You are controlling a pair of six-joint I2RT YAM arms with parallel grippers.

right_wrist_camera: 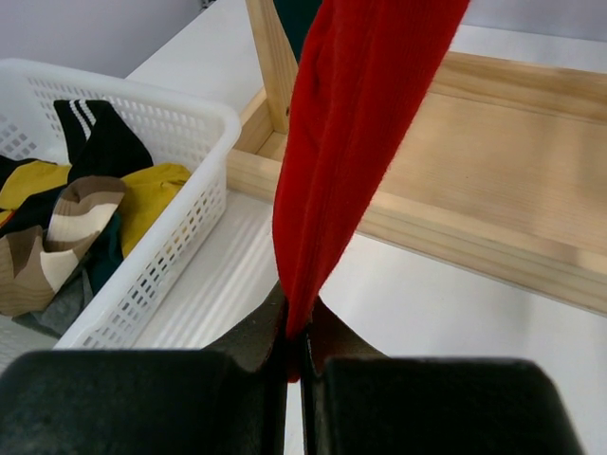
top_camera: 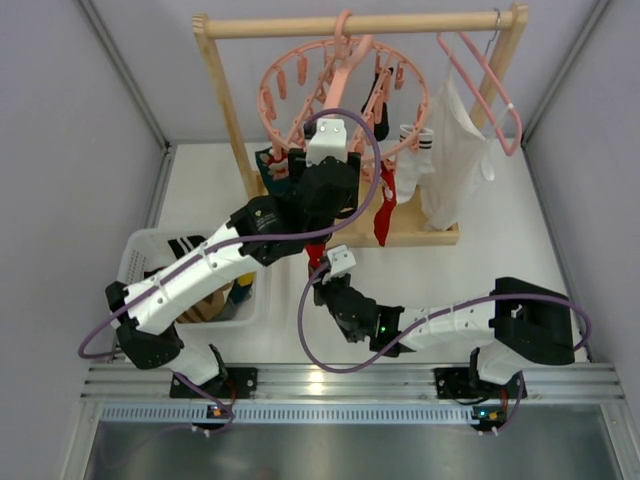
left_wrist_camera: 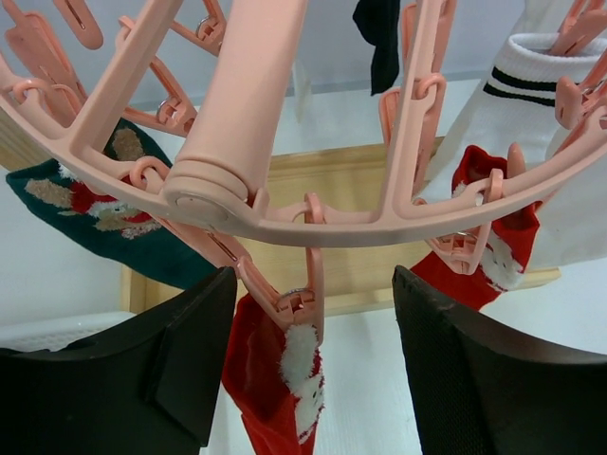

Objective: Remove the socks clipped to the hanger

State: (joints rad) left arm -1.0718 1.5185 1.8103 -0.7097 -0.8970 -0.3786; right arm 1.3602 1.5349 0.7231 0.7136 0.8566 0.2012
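One red sock (right_wrist_camera: 360, 142) hangs down (long axis upright), bottom pinched by closed right hand (right_wrist_camera: 296, 332); left hand (left_wrist_camera: 313, 313) wide open.

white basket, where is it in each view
top external: white basket at the left edge, middle height.
left wrist: not in it.
right wrist: upper left.
shared landmark: wooden rack base.

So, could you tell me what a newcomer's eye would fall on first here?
The salmon-pink ring hanger on the wooden rack at the back, socks dangling from its clips. Below it, the right gripper is shut on a taut red sock, while the left gripper stands open just under the ring.
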